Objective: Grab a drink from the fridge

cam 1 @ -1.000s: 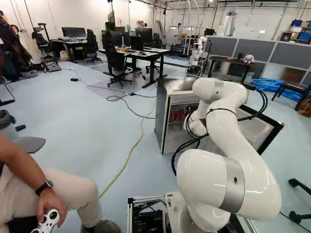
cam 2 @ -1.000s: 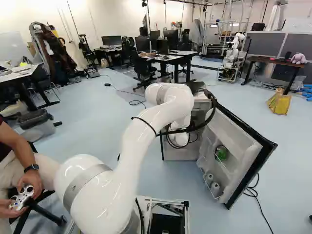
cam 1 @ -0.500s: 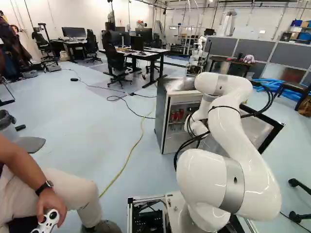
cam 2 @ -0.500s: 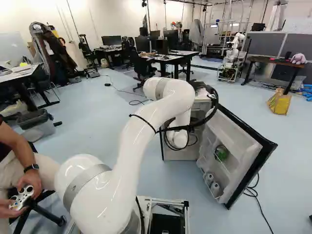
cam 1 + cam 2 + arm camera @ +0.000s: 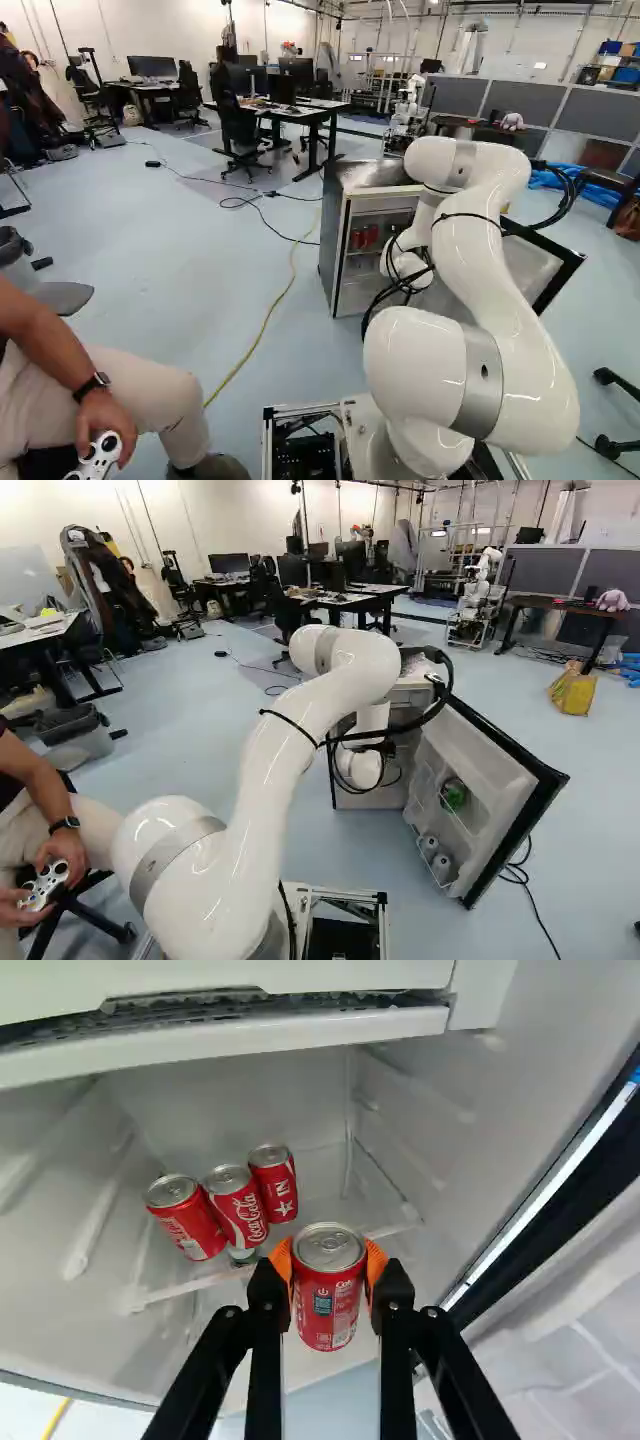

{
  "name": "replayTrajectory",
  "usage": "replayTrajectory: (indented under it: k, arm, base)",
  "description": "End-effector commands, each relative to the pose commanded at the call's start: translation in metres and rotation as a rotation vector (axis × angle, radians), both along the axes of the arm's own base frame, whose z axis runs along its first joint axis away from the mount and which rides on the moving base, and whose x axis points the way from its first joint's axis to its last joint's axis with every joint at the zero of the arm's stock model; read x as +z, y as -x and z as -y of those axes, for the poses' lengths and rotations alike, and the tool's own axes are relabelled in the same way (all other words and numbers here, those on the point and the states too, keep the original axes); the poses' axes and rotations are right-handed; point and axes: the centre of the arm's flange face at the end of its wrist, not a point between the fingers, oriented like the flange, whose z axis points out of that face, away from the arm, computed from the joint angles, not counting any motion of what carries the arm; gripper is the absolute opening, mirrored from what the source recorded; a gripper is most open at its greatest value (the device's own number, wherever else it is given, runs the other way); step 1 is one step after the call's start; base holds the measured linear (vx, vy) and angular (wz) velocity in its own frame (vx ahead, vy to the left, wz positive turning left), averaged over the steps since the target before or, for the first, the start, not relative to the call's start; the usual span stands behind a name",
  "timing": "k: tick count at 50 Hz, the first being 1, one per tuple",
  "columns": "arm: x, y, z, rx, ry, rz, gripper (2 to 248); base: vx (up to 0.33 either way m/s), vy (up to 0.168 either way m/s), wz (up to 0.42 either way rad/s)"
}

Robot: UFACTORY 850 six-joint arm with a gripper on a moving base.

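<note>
In the wrist view my gripper (image 5: pixel 328 1260) is shut on a red can (image 5: pixel 326 1310), its orange pads pressing the can from two sides. The can hangs upright, lid in sight, over the front part of the open fridge (image 5: pixel 240 1100). Three more red cans (image 5: pixel 232 1210) stand close together inside, ahead of the gripper and apart from the held can. From the left base view the fridge (image 5: pixel 338 250) stands beyond the arm with red cans (image 5: pixel 363 238) on its shelf. My wrist hides the fingers in both base views.
The open fridge door (image 5: pixel 495 780) stands to the arm's right, with a green item (image 5: pixel 454 795) in its rack. Close on the left sits a person (image 5: pixel 110 390) holding a controller. A yellow cable (image 5: pixel 270 320) crosses the floor. Another robot (image 5: pixel 475 600) stands far back.
My arm's upper bend has risen slightly, and its wrist has drawn a little back toward the base. The base, fridge and door have stayed put.
</note>
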Motion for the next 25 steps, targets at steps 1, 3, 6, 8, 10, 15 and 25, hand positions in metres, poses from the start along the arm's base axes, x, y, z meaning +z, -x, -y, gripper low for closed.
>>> replayTrajectory:
  k: [1, 3, 6, 8, 10, 15, 25]
  arm:
    - [0.0, 0.002, -0.001, 0.0, -0.001, -0.002, 91]
    - [0.002, 0.005, -0.002, -0.001, -0.004, -0.007, 91]
    - [0.005, 0.011, -0.004, -0.002, -0.007, -0.014, 91]
    - [0.008, 0.014, -0.006, -0.003, -0.009, -0.017, 91]
    - [0.012, 0.018, -0.007, -0.003, -0.011, -0.021, 91]
    - [0.02, 0.027, -0.011, -0.005, -0.015, -0.029, 91]
    - [0.038, 0.045, -0.019, -0.008, -0.023, -0.042, 91]
  base:
    - [0.0, 0.0, 0.0]
    - [0.0, 0.0, 0.0]
    - [0.0, 0.0, 0.0]
    - [0.0, 0.0, 0.0]
    - [0.0, 0.0, 0.0]
    - [0.0, 0.0, 0.0]
    - [0.0, 0.0, 0.0]
